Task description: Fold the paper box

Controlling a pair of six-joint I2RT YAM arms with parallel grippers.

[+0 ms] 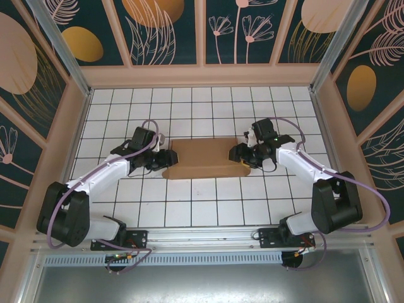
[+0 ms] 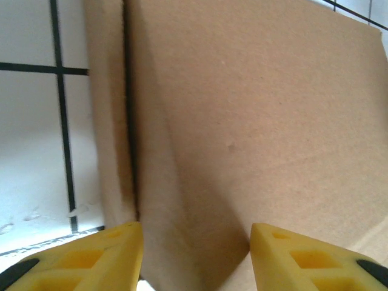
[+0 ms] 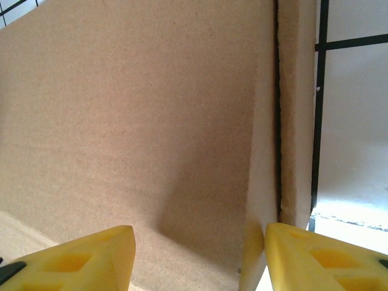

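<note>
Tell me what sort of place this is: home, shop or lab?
Most likely a robot lab test cell: a white gridded table boxed in by leaf-patterned wall panels, two robot arms bolted to a metal rail at its near edge, with a paper box between them.

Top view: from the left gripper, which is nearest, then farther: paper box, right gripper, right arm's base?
1. paper box, directly beside the left gripper.
2. right gripper, at the box's opposite end.
3. right arm's base, bottom right.
</note>
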